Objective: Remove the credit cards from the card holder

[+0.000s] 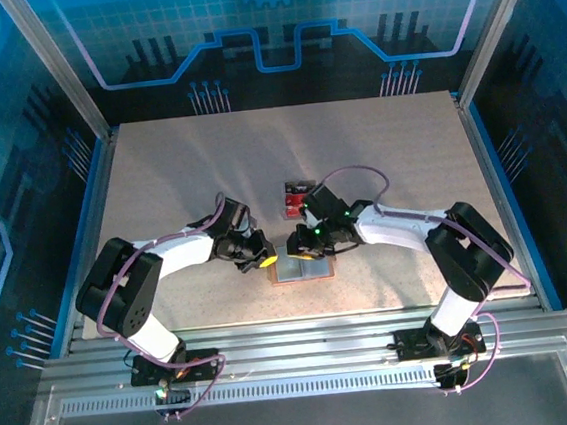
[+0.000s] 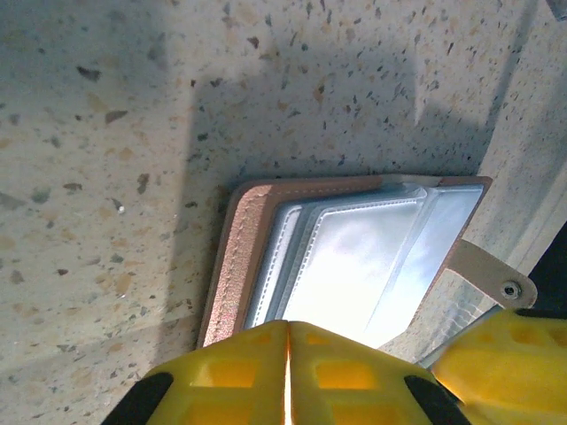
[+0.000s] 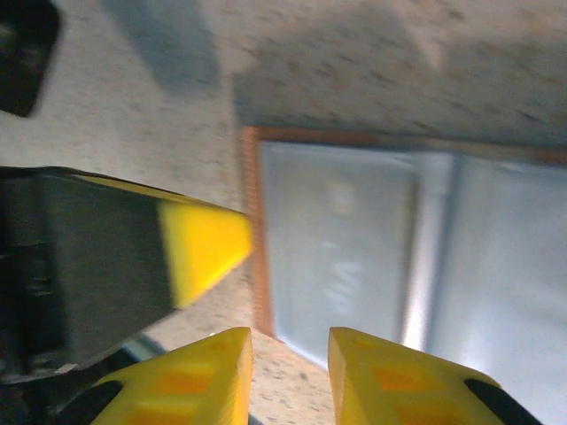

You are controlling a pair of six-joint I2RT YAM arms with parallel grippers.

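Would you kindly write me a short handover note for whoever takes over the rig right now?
Left gripper: shut, at the card holder's edge; a pinch cannot be told.
Right gripper: slightly open, empty, over the open holder.
Credit cards: red ones lie on the table beyond the holder.
Not done: one visible sleeve still seems to hold a card.
Left: check hidden sleeves, remove any remaining cards.

Top camera looks down from behind; both wrist cameras closely share the card holder.
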